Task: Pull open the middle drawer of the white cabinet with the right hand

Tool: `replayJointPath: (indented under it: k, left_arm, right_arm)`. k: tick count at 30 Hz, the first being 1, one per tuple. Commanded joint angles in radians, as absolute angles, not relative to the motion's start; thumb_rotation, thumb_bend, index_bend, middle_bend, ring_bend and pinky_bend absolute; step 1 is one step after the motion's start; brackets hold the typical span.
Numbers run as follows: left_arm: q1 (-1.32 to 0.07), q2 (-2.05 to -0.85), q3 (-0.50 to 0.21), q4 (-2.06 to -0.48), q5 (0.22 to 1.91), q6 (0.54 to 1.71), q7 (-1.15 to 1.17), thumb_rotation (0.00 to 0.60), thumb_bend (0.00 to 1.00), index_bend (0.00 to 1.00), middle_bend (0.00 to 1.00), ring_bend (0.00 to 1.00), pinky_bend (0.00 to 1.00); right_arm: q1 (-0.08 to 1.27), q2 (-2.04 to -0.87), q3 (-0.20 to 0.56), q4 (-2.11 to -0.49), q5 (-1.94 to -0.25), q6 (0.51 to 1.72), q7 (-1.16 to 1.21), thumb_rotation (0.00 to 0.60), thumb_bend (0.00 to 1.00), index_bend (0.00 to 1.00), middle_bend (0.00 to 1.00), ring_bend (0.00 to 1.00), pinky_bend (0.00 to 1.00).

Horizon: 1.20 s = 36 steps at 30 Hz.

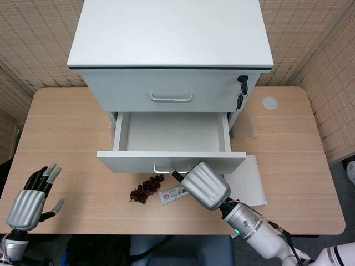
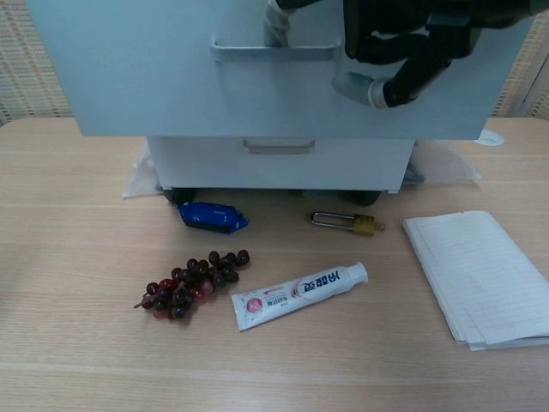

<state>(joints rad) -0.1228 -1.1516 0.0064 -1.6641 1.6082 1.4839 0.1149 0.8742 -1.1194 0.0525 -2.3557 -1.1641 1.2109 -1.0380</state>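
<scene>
on the wooden tabletop [image 2: 69, 223]: dark grape bunch [image 2: 190, 282], white toothpaste tube [image 2: 299, 295] just beside it, blue wrapped packet [image 2: 211, 216], brass padlock [image 2: 351, 223], stack of lined paper [image 2: 483, 275] at right.
</scene>
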Motion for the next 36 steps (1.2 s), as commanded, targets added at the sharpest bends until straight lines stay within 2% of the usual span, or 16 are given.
replayJointPath:
  k: [1,25,31,36]
  left_arm:
    - [-0.124,-1.152,0.006,-1.665,1.609,1.483,0.116,0.6,0.33,0.02,0.0,0.0,0.1]
    - [-0.127,-1.152,0.005,-1.666,1.613,1.482,0.115,0.6,0.33,0.02,0.0,0.0,0.1]
    - [-0.125,-1.149,0.004,-1.671,1.613,1.487,0.117,0.6,0.33,0.02,0.0,0.0,0.1]
    - [-0.122,-1.149,0.006,-1.669,1.609,1.488,0.114,0.6,0.33,0.02,0.0,0.0,0.1]
  right_arm:
    - [0.863,-1.118,0.043,-2.356,-1.186,1.21,-1.036,0.6,0.45,0.22,0.92,0.96,0.9]
    - [0.755,-1.117,0.026,-2.356,-1.406,1.245,-0.987,0.6,0.45,0.22,0.91,0.96,0.9]
    - [0.694,-1.086,0.041,-2.356,-1.559,1.319,-0.913,0.6,0.45,0.22,0.9,0.95,0.9]
    - [0.598,-1.035,0.047,-2.351,-1.712,1.449,-0.836,0.6,0.45,0.23,0.88,0.91,0.9]
